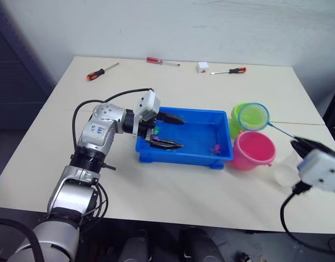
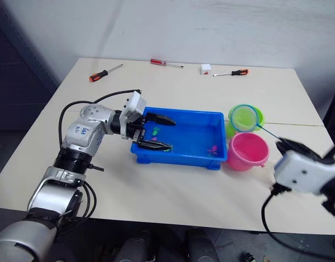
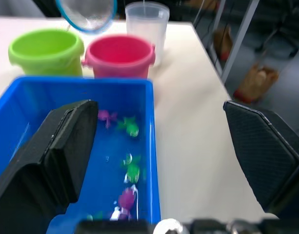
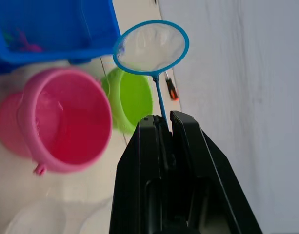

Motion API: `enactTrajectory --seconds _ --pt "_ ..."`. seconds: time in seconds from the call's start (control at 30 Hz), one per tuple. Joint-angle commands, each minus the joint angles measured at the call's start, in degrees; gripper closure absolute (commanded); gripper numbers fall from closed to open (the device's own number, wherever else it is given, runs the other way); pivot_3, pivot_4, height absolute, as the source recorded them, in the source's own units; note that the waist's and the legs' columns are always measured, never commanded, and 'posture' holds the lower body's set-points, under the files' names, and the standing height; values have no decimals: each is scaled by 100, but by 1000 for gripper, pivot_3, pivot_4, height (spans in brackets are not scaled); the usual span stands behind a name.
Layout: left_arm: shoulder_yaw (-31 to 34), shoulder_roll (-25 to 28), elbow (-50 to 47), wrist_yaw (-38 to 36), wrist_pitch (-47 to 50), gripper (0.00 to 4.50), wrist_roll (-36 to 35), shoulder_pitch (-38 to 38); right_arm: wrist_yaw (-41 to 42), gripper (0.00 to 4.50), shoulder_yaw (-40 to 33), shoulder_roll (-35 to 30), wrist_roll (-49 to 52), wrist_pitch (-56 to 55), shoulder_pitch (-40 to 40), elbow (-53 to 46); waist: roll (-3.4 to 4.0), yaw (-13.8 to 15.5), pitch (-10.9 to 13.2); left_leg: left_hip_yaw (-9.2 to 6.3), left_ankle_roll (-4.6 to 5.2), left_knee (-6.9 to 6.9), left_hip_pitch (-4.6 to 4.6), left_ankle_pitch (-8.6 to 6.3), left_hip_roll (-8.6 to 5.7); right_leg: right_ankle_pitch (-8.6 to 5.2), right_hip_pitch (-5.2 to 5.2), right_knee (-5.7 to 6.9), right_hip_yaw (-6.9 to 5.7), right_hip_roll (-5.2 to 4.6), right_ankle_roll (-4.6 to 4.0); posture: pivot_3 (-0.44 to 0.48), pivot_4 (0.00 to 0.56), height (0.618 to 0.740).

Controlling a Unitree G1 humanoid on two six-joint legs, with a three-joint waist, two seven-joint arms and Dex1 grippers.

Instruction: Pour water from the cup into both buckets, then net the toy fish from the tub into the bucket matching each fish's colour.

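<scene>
Left pincer [image 1: 168, 131]: released, its two black fingers spread wide and grasping nothing; it reaches over the left end of the tub, one finger above the water near the far wall, the other held high out past the near wall.
Right pincer [image 4: 165, 127]: clenched on the thin blue handle of the net, near the right edge of the surface, well apart from the tub.
Small round scoop net with light blue hoop and clear mesh [image 1: 253, 116]: held up in the air, hoop hovering over the green bucket, handle slanting back to the right pincer.
Shallow rectangular bright blue plastic tub [image 1: 203, 158]: mid-surface, water in it, just left of the two buckets.
Tiny plastic toy fish [image 3: 132, 171]: green and magenta ones lie in the tub water; in the left wrist view they sit between and beyond the spread fingers, none touched. One magenta fish [image 1: 215, 148] lies near the tub's right end.
Small round lime green plastic bucket [image 3: 46, 51]: beside the tub's right end, on the far side of the pink one.
Small round pink plastic bucket [image 1: 253, 150]: touching or just beside the green bucket, close to the tub's right end.
Clear transparent plastic cup [image 3: 146, 29]: upright just beside the pink bucket, on the side away from the tub.
Pale beige surface [image 1: 183, 87]: carries three red-handled screwdrivers [image 1: 101, 71] and a small white block [image 1: 203, 66] along its far edge.
</scene>
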Motion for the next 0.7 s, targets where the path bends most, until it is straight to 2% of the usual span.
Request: enactTrajectory --seconds 0.03,0.1,0.17,0.23,0.33,0.43,0.57,0.7 --pt "123 85 -384 190 94 68 -2 84 389 4500 974 -592 255 513 -1038 555 -1 0 0 -4 -1 0 -1 0 0 0 1 -2 -4 1 0 0 150 740" --pt "194 132 -696 368 276 68 -67 218 212 4500 1447 -103 1441 2267 -2067 519 -4 -25 2 -2 0 1 -8 0 0 0 -5 -4 -2 -1 0 0 150 740" --pt "245 192 -965 472 453 68 -135 339 13 4500 1544 385 2262 3686 -2702 411 -7 -11 3 -8 0 2 -13 0 3 1 -7 -7 -5 -4 -2 0 150 740" --pt "317 312 -1265 563 633 68 -191 516 -67 4500 1501 621 2820 4899 -3014 351 -6 9 2 -12 -2 -2 -19 0 4 1 -14 -4 -9 -4 -2 0 150 740" --pt "367 425 -1544 665 822 68 -246 672 -278 4500 1337 863 3357 6126 -3294 298 -5 65 2 -12 -2 -3 -38 0 4 1 -32 14 -8 -6 -2 0 150 740" --pt "414 507 -1732 741 926 68 -270 777 -657 4500 759 1980 3793 7954 -3860 453 -8 98 0 -10 0 2 -38 -1 4 1 -33 2 -7 -8 -2 0 150 740" --pt "455 519 -1854 840 1011 68 -306 793 -1497 4500 224 2758 4641 8346 -3835 795 -6 135 0 -10 -1 -7 -38 -1 3 1 -36 11 -7 -8 -3 0 150 740" --pt "460 547 -1939 902 1023 68 -341 833 -3062 4500 -360 3364 6139 8346 -3490 1142 -6 126 0 -9 2 -12 -47 -2 2 1 -39 13 -7 -9 -2 0 150 740"
